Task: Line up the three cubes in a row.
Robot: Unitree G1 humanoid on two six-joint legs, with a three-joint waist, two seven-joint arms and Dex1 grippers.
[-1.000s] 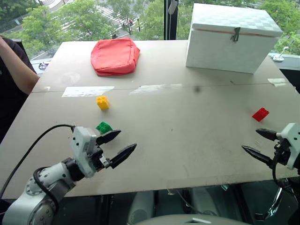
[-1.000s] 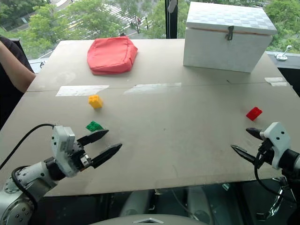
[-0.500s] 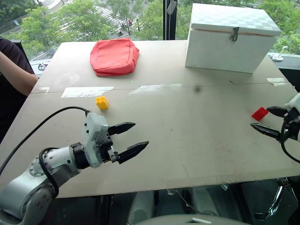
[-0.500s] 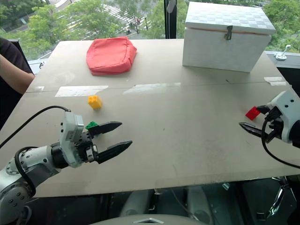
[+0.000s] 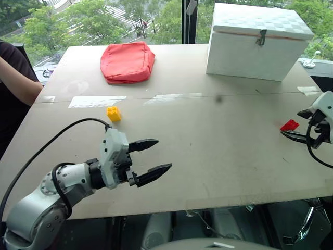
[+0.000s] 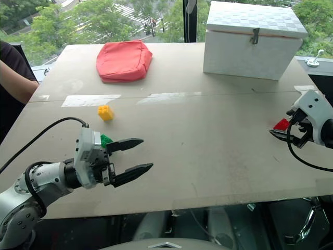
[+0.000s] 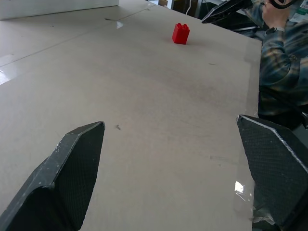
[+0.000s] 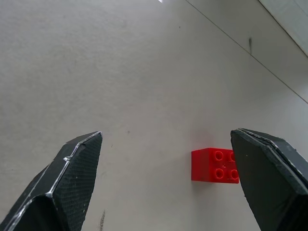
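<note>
Bricks are scattered over the worktop [image 5: 208,146] rather than set in a row. The yellow brick [image 5: 113,113] is seen on the left half, just below a strip of pale tape [image 5: 97,101]. The green brick [image 6: 105,140] is found nearer the front edge, below the yellow one, and is largely hidden behind the left pincer's housing; only a sliver of green is visible in the right eye view. The red brick [image 5: 289,125] lies far off at the right side, well apart from the other two.

The left pincer [image 5: 151,156] is held low over the front-left of the worktop, its two black fingers spread wide and pointed toward the middle of the surface; nothing is gripped between them. In the left wrist view the red brick [image 7: 181,33] is seen far ahead across bare board.

The right pincer [image 5: 301,125] is held at the right edge, fingers spread, with the red brick just beside its tips. In the right wrist view the red brick [image 8: 215,165] is seen lying flat, studs up, close to one finger [image 8: 272,173] and not clamped.

A red pouch [image 5: 127,62] and a white box [image 5: 257,44] are set at the far side. A person's arm [image 5: 18,78] is seen at the left edge.
</note>
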